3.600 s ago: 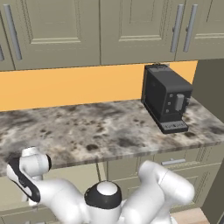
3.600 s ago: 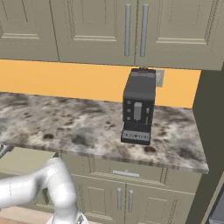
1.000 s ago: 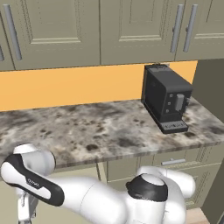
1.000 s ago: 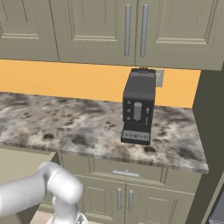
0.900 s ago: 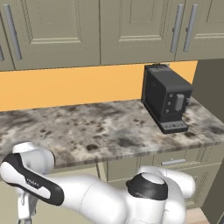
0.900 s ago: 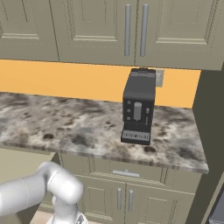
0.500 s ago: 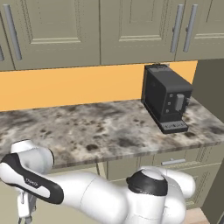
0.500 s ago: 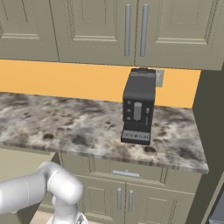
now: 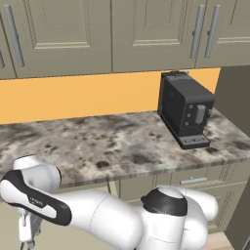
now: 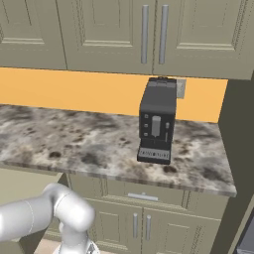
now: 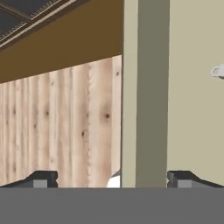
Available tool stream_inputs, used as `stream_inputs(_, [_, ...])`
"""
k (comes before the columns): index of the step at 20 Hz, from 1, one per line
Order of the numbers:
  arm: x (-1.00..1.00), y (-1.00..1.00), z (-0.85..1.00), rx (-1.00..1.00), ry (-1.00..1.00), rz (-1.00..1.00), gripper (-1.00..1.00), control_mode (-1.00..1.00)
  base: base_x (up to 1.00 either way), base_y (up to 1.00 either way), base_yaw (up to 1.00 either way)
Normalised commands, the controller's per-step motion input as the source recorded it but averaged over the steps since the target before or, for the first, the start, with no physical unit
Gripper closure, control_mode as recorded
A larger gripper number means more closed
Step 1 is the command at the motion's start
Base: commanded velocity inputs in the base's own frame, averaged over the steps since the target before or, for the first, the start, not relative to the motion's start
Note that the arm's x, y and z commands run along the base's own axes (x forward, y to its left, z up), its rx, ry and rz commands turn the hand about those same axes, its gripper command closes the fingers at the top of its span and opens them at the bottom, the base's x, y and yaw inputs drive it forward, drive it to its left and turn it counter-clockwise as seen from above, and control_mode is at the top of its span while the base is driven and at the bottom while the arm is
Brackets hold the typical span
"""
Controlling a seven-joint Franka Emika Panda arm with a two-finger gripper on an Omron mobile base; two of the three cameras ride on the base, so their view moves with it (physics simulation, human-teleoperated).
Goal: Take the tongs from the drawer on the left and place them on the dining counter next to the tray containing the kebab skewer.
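Hand view showed the jaws spread wide and holding nothing, the two dark fingertips [image 11: 41, 178] well apart at the bottom edge. Between them ran the vertical edge of a sage-grey cabinet front [image 11: 194, 87], with the end of the silver tongs in the drawer at the far side and wooden floor [image 11: 65, 122] on the other. That panel was part of the open drawer.

Left base view showed the arm [image 9: 97, 215] reaching low and left, its hand hanging below the lip of the wall counter [image 9: 97, 141]. A few seconds before, it had already been reaching out left, at the drawer; over the last second it only sank slightly. The coffee machine [image 9: 185, 112] had not shifted, so the base had stayed put.

Judging from this, the drawer was already open, and the reach was for the tongs lying inside it.
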Motion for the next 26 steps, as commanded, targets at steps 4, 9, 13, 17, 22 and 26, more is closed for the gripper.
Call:
stream_inputs(4, [0.00, 0.00, -0.04, 0.00, 0.02, -0.14, -1.00, -1.00, 0.00, 0.00, 0.00])
stream_inputs(9, [0.00, 0.00, -0.05, -0.05, 0.00, -0.16, -1.00, -1.00, 0.00, 0.00, 0.00])
stream_inputs(13, [0.00, 0.02, -0.01, -0.16, 0.04, -0.11, -1.00, -1.00, 0.00, 0.00, 0.00])
stream_inputs(17, [0.00, 0.01, -0.01, -0.19, 0.01, -0.11, -1.00, -1.00, 0.00, 0.00, 0.00])
stream_inputs(22, [0.01, 0.00, -0.02, -0.14, 0.00, -0.13, -1.00, -1.00, 0.00, 0.00, 0.00])
stream_inputs(26, [0.02, 0.00, -0.07, -0.09, 0.00, -0.14, -1.00, -1.00, 0.00, 0.00, 0.00])
